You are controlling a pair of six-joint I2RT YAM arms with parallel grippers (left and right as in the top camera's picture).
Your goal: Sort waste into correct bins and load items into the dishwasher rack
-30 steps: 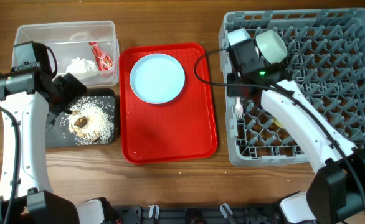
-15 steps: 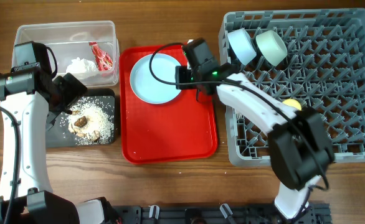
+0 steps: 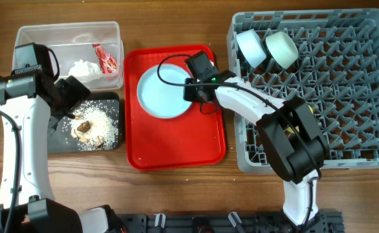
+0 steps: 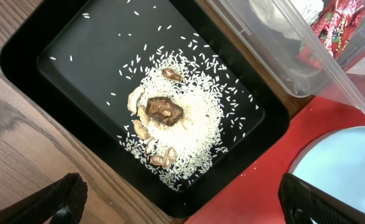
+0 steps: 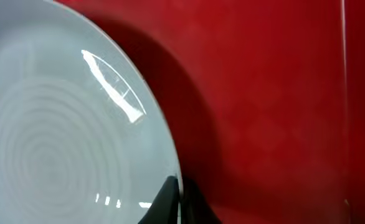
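Right gripper (image 5: 179,202) pinches the right rim of the light-blue plate (image 3: 160,90) on the red tray (image 3: 176,145).

The red tray's (image 3: 176,145) near half lies bare, the plate (image 3: 157,94) fills its far half, and the rack (image 3: 241,155) walls its right.

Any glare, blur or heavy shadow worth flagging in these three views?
Right wrist view: soft focus throughout, white glare streaks on the light-blue plate, its dark shadow on the red tray. Left wrist view: food scraps in the black tray are sharp. Overhead view: even light, no blur.
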